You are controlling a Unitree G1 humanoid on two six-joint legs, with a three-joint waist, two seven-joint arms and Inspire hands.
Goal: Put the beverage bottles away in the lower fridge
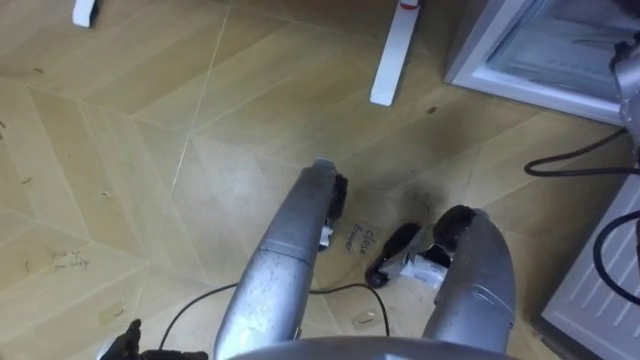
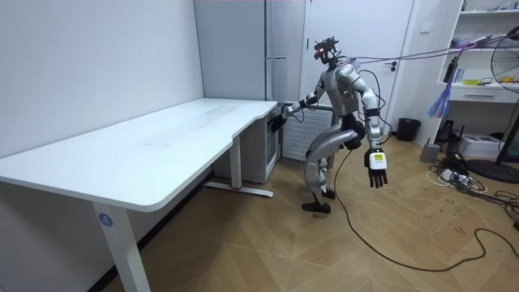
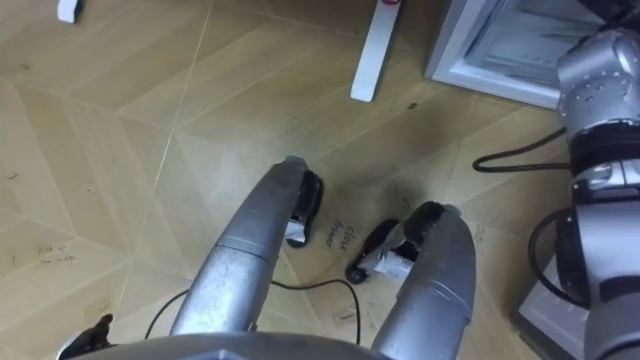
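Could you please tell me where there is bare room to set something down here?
The top of the white table is bare throughout, from the wall to the fridge. The wood floor left of the table foot is bare too. It is crowded under the shelf at the room view's right: bin, boxes, cables.

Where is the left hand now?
In the room view the left hand hangs open below the robot's hip, on that view's right, away from the white desk.

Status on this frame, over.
Left hand open, empty, hanging. Right hand out toward the fridge. Table close beside.
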